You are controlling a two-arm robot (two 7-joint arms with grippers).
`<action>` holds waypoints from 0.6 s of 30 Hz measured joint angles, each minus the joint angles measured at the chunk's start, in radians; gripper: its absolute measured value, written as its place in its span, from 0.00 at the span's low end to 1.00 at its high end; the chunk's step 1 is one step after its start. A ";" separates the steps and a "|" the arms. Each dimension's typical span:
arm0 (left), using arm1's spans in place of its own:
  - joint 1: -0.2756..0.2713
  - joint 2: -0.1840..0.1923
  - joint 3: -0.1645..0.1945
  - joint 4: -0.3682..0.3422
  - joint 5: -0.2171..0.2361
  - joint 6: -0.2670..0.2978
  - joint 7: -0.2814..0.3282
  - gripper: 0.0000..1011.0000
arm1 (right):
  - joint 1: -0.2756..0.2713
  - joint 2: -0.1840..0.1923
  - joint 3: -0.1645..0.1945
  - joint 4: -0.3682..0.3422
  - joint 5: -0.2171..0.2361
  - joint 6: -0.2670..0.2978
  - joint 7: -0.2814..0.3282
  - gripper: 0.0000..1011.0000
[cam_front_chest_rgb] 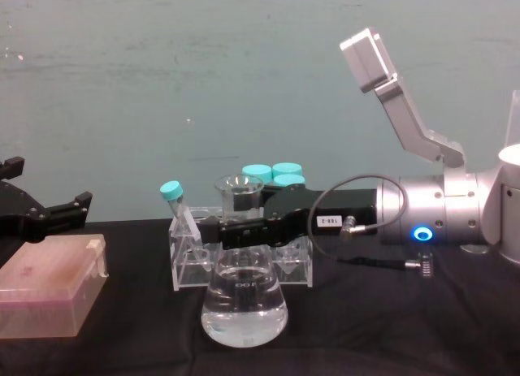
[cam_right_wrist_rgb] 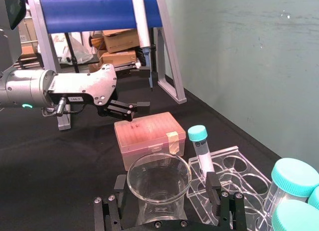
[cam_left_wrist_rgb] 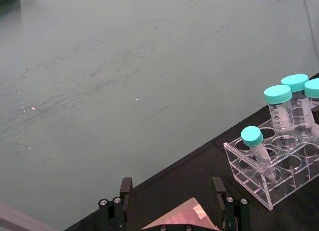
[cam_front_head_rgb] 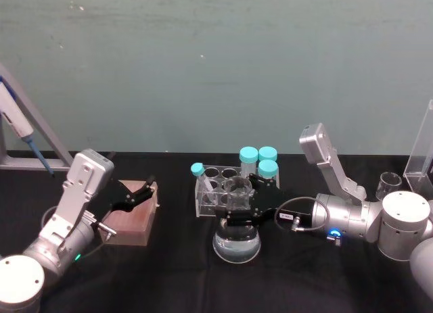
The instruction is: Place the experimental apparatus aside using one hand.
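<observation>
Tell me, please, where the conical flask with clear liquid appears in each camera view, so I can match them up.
Head view: conical flask at lower centre, its neck inside the right gripper.
Chest view: flask lower centre, in front of the clear tube rack.
Right wrist view: its open mouth between the fingers.
Left wrist view: not in it.
Shared landmark: the tilted teal-capped tube.

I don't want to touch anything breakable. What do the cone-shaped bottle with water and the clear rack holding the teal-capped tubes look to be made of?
The clear conical flask looks like smooth glass: thin transparent walls with sharp glints, liquid visible inside. The clear tube rack looks like acrylic: flat glossy sheets with bright cut edges. The right gripper sits at the flask's neck.
</observation>
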 joint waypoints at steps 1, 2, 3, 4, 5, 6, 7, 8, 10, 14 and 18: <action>0.000 0.000 0.000 0.000 0.000 0.000 0.000 0.99 | 0.000 0.000 0.000 0.000 0.000 0.000 0.000 0.99; 0.000 0.000 0.000 0.000 0.000 0.000 0.000 0.99 | 0.000 0.000 0.000 0.000 0.000 0.000 0.000 0.99; 0.000 0.000 0.000 0.000 0.000 0.000 0.000 0.99 | 0.000 0.000 0.000 0.000 0.000 0.000 0.000 0.99; 0.000 0.000 0.000 0.000 0.000 0.000 0.000 0.99 | 0.000 0.000 0.000 -0.001 0.000 0.000 0.000 0.99; 0.000 0.000 0.000 0.000 0.000 0.000 0.000 0.99 | 0.000 0.000 0.000 -0.001 0.000 0.000 0.000 0.99; 0.000 0.000 0.000 0.000 0.000 0.000 0.000 0.99 | -0.001 0.000 0.000 -0.001 0.000 0.001 0.000 0.98; 0.000 0.000 0.000 0.000 0.000 0.000 0.000 0.99 | -0.001 0.000 0.000 -0.001 0.001 0.001 0.000 0.98; 0.000 0.000 0.000 0.000 0.000 0.000 0.000 0.99 | -0.001 0.000 0.000 -0.001 0.001 0.001 0.000 0.94; 0.000 0.000 0.000 0.000 0.000 0.000 0.000 0.99 | -0.001 0.000 0.000 -0.001 0.001 0.001 -0.001 0.89; 0.000 0.000 0.000 0.000 0.000 0.000 0.000 0.99 | -0.001 0.000 0.000 -0.001 0.001 0.001 -0.001 0.83; 0.000 0.000 0.000 0.000 0.000 0.000 0.000 0.99 | -0.001 0.000 0.000 -0.001 0.002 0.001 -0.001 0.68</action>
